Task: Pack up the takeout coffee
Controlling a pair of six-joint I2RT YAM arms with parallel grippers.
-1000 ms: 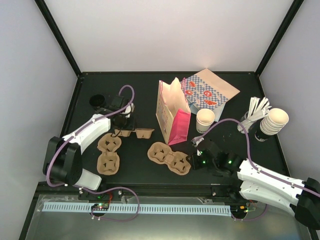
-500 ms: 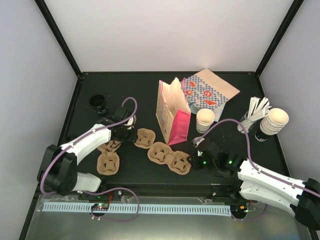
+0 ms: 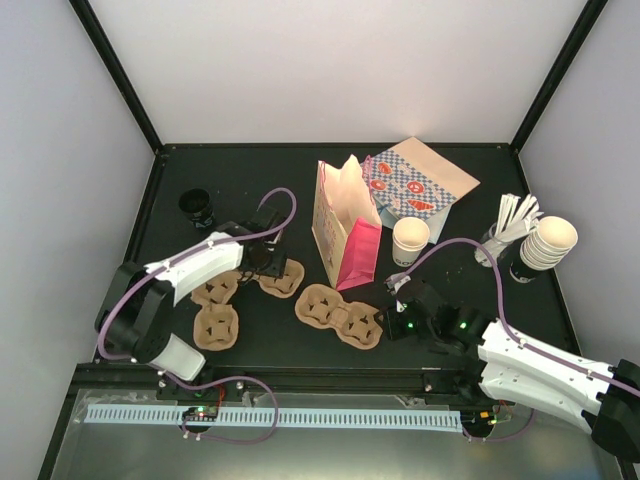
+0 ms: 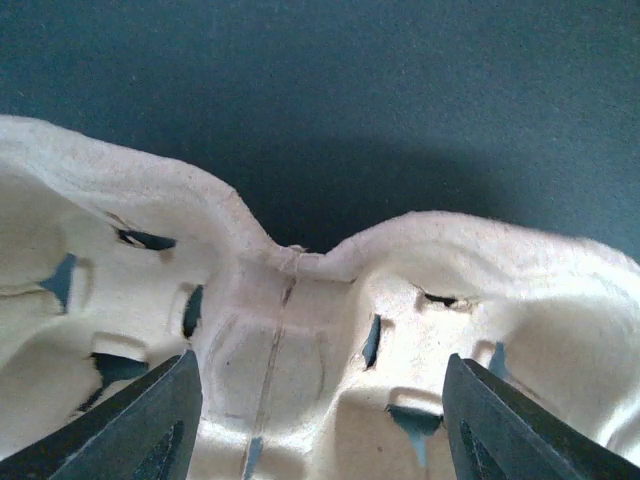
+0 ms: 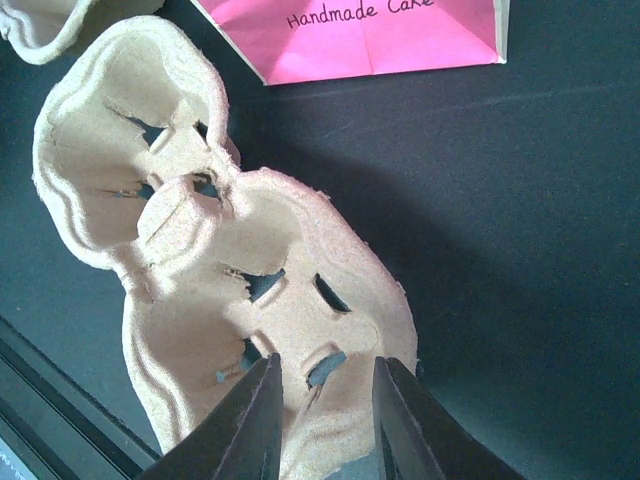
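Note:
The takeout coffee (image 3: 410, 240), a small white paper cup, stands upright just right of the tall pink bag (image 3: 347, 225), away from both grippers. My left gripper (image 3: 268, 262) (image 4: 320, 360) hovers open right above a brown pulp cup carrier (image 3: 281, 278) (image 4: 300, 330) lying left of the bag, its fingers wide apart. My right gripper (image 3: 383, 322) (image 5: 326, 362) is partly open at the right end of a second cup carrier (image 3: 338, 314) (image 5: 230, 260) in front of the bag.
One more carrier lies at the left. A small black cup (image 3: 197, 205) stands at the far left. A flat patterned bag (image 3: 420, 180) lies behind the pink bag. A stack of cream cups (image 3: 548, 243) and white sticks (image 3: 515, 215) stand at the right.
My left arm set its carrier on the table and opened its jaws. The right arm stayed put.

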